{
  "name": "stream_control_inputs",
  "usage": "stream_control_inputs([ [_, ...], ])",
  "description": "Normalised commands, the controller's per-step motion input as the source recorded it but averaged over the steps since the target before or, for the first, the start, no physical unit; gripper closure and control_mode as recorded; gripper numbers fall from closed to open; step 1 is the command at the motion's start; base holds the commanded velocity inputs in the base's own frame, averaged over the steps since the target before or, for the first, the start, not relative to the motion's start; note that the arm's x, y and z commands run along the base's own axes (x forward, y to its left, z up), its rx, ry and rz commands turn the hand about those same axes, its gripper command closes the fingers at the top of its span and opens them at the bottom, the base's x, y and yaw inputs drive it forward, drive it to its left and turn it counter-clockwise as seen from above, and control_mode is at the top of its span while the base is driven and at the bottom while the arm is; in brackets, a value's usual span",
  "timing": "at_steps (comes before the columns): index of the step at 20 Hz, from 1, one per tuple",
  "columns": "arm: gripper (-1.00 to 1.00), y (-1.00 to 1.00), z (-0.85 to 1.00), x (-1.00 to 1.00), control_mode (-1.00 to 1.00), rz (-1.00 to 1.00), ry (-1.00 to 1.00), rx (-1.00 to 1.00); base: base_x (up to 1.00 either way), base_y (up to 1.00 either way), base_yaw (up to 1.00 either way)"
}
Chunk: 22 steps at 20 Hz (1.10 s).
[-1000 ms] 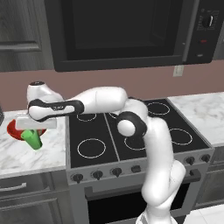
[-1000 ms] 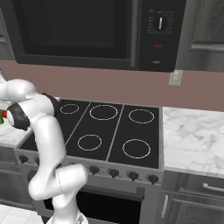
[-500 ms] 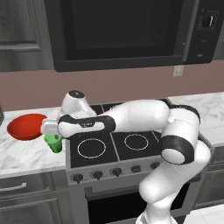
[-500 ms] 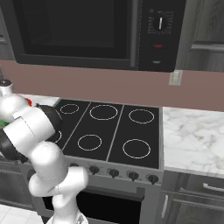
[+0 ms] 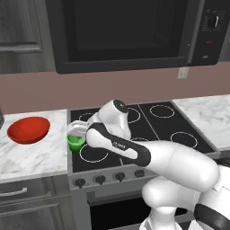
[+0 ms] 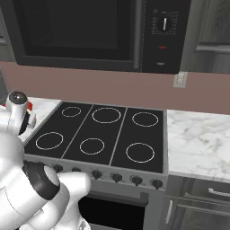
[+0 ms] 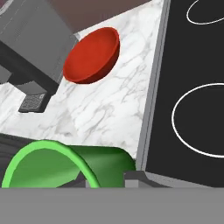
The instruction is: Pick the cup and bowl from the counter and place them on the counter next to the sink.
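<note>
My gripper (image 5: 77, 133) is shut on the cup (image 5: 75, 143), a small bright green tumbler held low over the left edge of the stovetop. In the hand view the cup (image 7: 65, 168) lies across the bottom between the fingertips, its open rim to the left, with my gripper (image 7: 109, 179) closed around it. The bowl (image 5: 28, 129), wide and glossy red, rests upright on the white marble counter (image 5: 40, 155) left of the stove. The bowl (image 7: 92, 54) also appears beyond the cup on the counter (image 7: 109, 109). The sink is out of view.
The black stovetop (image 5: 148, 130) with white ring burners fills the middle, with a dark microwave (image 5: 130, 31) above it. More marble counter (image 5: 206, 117) lies right of the stove. A grey boxy appliance (image 7: 35, 43) stands near the bowl.
The arm has swung right, carrying the green cup from beside the bowl over the counter to the stovetop's left edge. The bowl has stayed put.
</note>
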Motion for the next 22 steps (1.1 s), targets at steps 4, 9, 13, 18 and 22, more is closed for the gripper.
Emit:
stream_control_inputs([
  [4, 1.00, 0.00, 0.09, 0.01, -1.00, 0.01, 0.00, 0.01, 0.00, 0.00, 0.00],
  [9, 1.00, -0.16, 0.30, 0.20, -1.00, 0.02, 0.22, -0.03, 0.00, 0.00, 0.00],
  [13, 1.00, -0.43, 0.30, 0.10, -1.00, 0.01, 0.32, 0.00, 0.00, 0.00, 0.00],
  [18, 1.00, -0.49, 0.18, 0.00, -1.00, 0.01, 0.32, 0.00, 0.00, 0.00, 0.00],
  [22, 1.00, -0.39, 0.09, 0.00, -1.00, 0.00, 0.25, -0.01, 0.00, 0.00, 0.00],
])
